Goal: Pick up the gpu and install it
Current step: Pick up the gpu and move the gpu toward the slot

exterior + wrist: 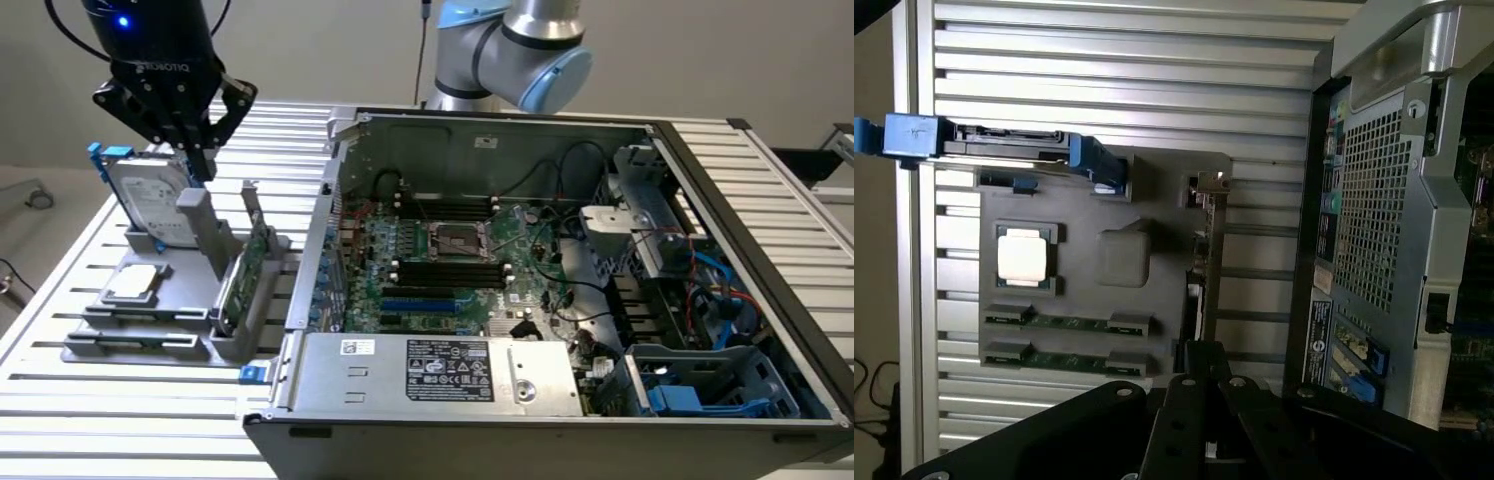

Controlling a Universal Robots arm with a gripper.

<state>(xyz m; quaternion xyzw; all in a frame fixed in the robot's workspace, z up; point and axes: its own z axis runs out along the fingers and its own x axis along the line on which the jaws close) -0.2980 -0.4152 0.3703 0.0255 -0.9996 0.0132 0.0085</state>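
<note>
**Bench with open computer case, seen near to far in the exterior view.** Nearest us is the computer case (747, 250), lid off, its motherboard (454, 295) exposed. It stands on the slatted counter (80, 400).

Beside the case, on the exterior view's left, we note the grey fixture (147, 340) that carries the loose parts, among them a processor chip (136, 283) lying flat.

The gpu (238, 285) stands on edge in a slot of this fixture, on the side facing the case. Its green board is showing, and it is not yet lifted. Its long axis runs from near to far.

Behind it a hard drive (144, 195) in a blue frame stands upright.

The gripper (198, 160) hangs high over the fixture's case side, above the gpu. Its fingers appear drawn together on nothing.

We judge the gpu to lie about straight below the gripper.

In the wrist view the gpu (1206, 250) appears edge-on as a thin strip. This strip runs nearly in line with the gripper (1199, 360), so we judge any offset to lie chiefly along the card's length.
</note>
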